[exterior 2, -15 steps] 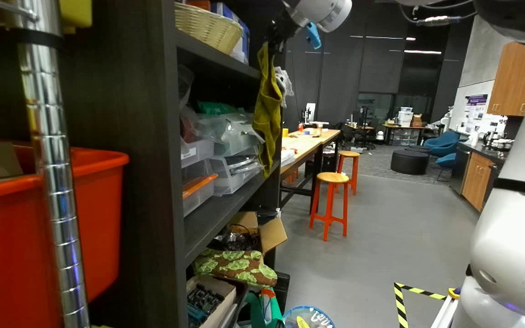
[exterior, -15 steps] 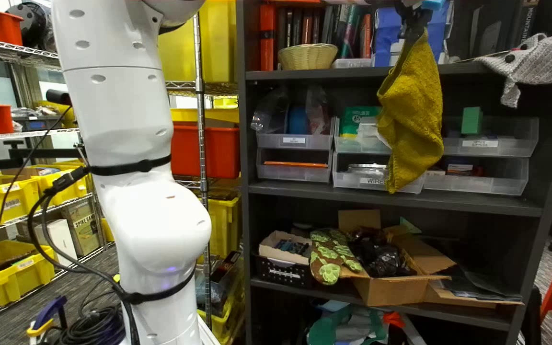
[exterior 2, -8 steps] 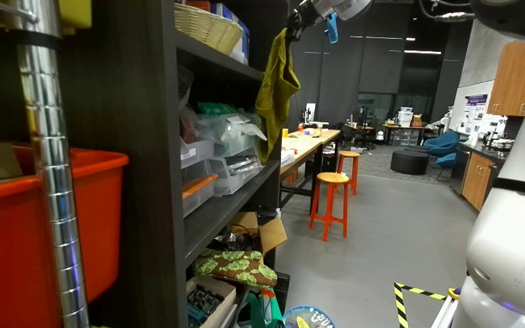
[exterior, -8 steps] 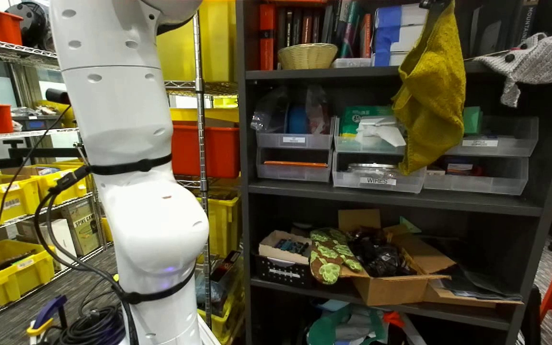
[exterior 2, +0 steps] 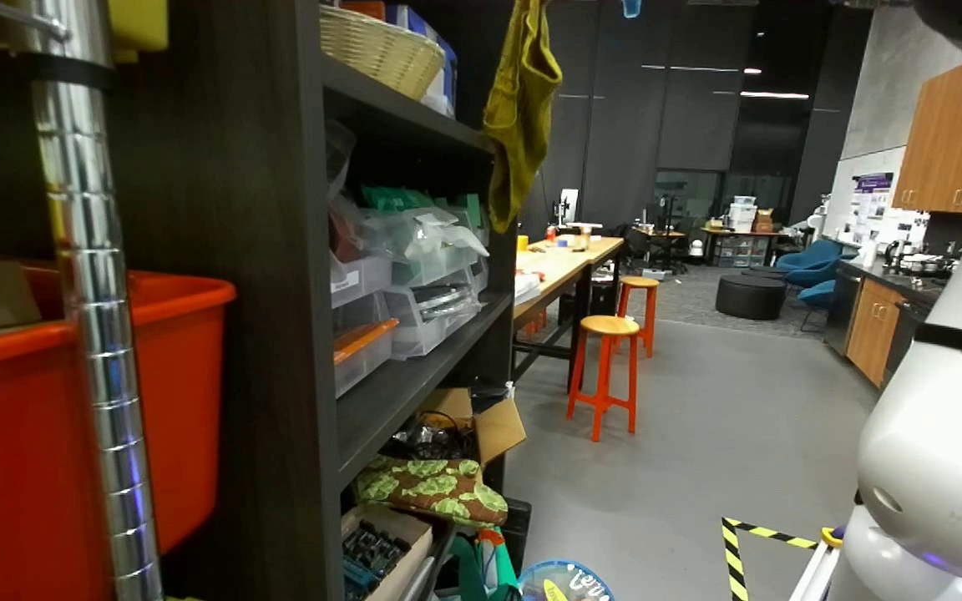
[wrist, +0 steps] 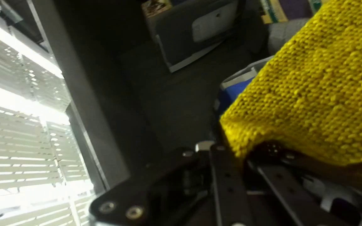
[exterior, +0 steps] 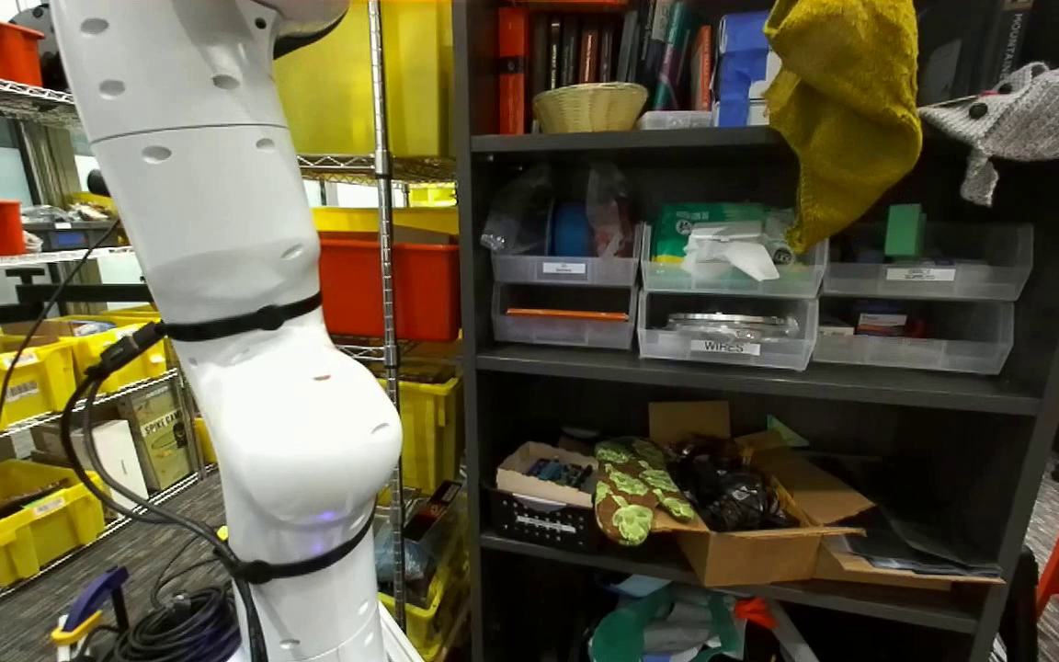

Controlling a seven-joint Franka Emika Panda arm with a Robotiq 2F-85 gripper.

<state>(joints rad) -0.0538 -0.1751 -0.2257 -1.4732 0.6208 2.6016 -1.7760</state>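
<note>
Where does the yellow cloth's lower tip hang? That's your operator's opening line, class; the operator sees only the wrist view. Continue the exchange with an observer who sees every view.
Observer: In an exterior view, the yellow cloth ends in front of a clear upper bin.
Operator: What's written just beneath that?
Observer: The lower bin reads WIRES.
Operator: And the next shelf down?
Observer: An open cardboard box stands there.

The upper dark shelf point(exterior: 621, 142) supports books point(exterior: 587, 53), a wicker basket point(exterior: 590, 108) and a blue-and-white box point(exterior: 741, 69). The middle shelf point(exterior: 759, 381) carries clear plastic bins point(exterior: 566, 333) stacked in two tiers. The lower shelf point(exterior: 906, 613) carries a black perforated tray point(exterior: 529, 526) and an open cardboard box point(exterior: 759, 559).
</note>
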